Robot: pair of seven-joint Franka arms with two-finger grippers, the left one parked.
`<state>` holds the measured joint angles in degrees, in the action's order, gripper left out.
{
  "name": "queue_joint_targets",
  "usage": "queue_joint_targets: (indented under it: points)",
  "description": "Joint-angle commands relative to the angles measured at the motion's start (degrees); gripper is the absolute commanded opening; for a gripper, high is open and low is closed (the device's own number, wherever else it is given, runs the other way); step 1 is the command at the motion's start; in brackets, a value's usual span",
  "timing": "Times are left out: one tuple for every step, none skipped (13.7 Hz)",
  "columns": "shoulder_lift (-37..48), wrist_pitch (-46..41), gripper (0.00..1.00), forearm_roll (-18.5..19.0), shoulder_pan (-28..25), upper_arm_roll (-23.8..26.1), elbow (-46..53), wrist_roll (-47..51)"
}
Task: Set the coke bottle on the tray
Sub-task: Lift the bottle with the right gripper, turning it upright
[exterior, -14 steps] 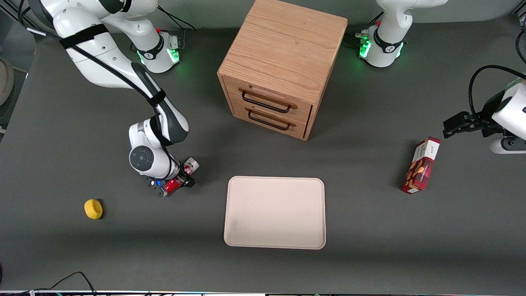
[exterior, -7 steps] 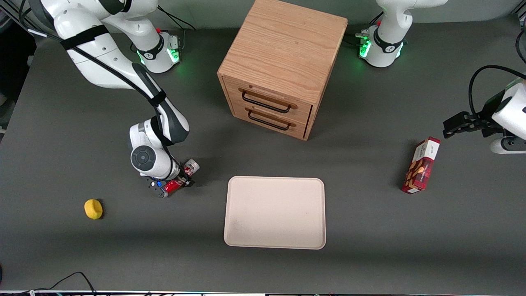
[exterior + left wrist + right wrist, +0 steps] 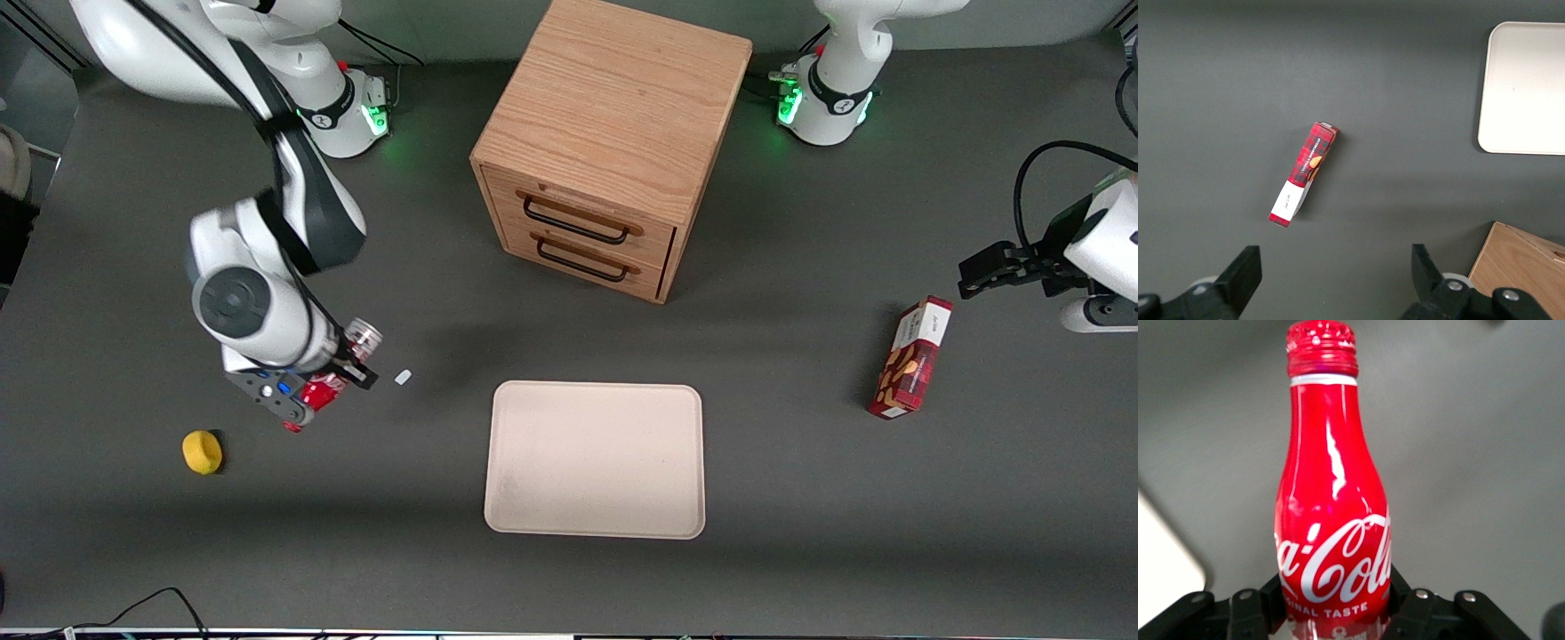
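I see the gripper (image 3: 324, 391) clamped on the coke bottle (image 3: 327, 388), lifted off the table (image 3: 800, 498), well apart from the tray (image 3: 595, 460).

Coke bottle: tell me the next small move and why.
Probably carry it sideways toward the parked arm's end until it is over the tray. The gripper is shut on the coke bottle and appears to hold it above the table, beside the tray, whose surface is bare. Lowering can follow.

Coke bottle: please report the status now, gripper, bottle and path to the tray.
Gripper shut on coke bottle, raised off the table. Tray bare, bottle not yet over it. Small white scrap on the table between them; nothing tall in the way.
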<state>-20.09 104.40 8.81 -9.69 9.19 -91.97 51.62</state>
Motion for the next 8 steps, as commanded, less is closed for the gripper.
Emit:
queue_joint_targets:
  points:
    - [-2.3, -9.8, 0.00, -2.6, -0.1, 2.8, 13.7, -9.2]
    - [-3.7, -10.9, 0.00, -3.1, -0.8, 3.6, 17.7, -14.0]
    - [-5.2, -11.0, 0.00, -3.1, -0.9, 4.9, 20.7, -17.2]
    - [-7.7, -10.7, 0.00, -3.1, -1.1, 6.9, 23.8, -19.0]
    - [-11.3, -10.3, 0.00, -3.1, -1.1, 8.8, 28.1, -20.0]
    - [-15.5, -9.8, 0.00, -3.0, -1.1, 10.3, 32.0, -20.6]
    - [-19.3, -7.8, 0.00, -2.9, -1.6, 11.3, 34.2, -20.9]
    - [-22.1, -4.1, 0.00, -2.9, -2.5, 11.4, 34.2, -20.9]
